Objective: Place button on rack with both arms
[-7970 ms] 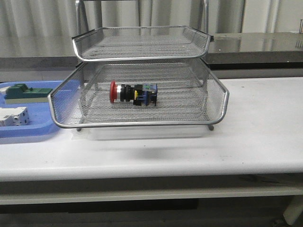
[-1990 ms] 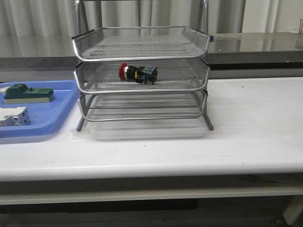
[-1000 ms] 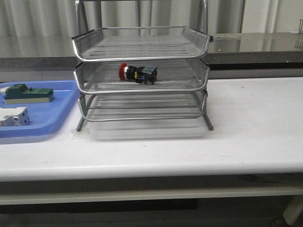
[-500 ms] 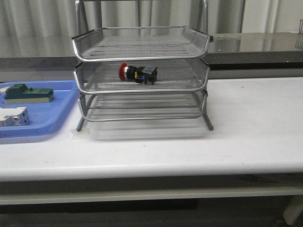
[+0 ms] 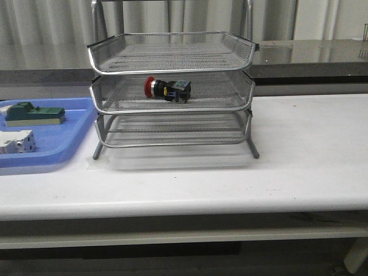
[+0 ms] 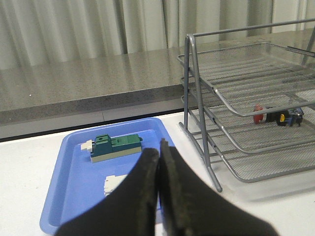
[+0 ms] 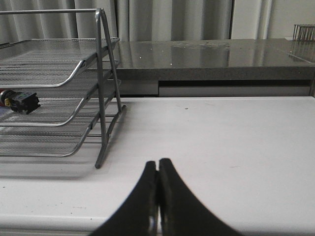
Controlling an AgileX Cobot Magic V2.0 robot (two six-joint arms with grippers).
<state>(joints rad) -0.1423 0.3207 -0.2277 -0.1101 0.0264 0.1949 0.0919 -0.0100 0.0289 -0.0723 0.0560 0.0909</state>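
Note:
The button (image 5: 167, 89) lies on its side in the middle drawer of the three-tier silver wire rack (image 5: 172, 63), red head to the left. It also shows in the left wrist view (image 6: 276, 116) and in the right wrist view (image 7: 18, 100). All the drawers are pushed in. My left gripper (image 6: 159, 147) is shut and empty, held above the blue tray, apart from the rack (image 6: 256, 98). My right gripper (image 7: 158, 164) is shut and empty over bare table to the right of the rack (image 7: 74, 78). Neither arm shows in the front view.
A flat blue tray (image 5: 52, 152) lies left of the rack, with a green rectangular block (image 5: 33, 113) and a white boxy breaker (image 5: 16, 141) on it. The white table (image 5: 310, 149) stretches to the right of the rack. A grey counter runs behind.
Eight seconds ago the middle drawer stood pulled out toward the front with the button in it. By two seconds ago it was pushed back in. Nothing has moved since.

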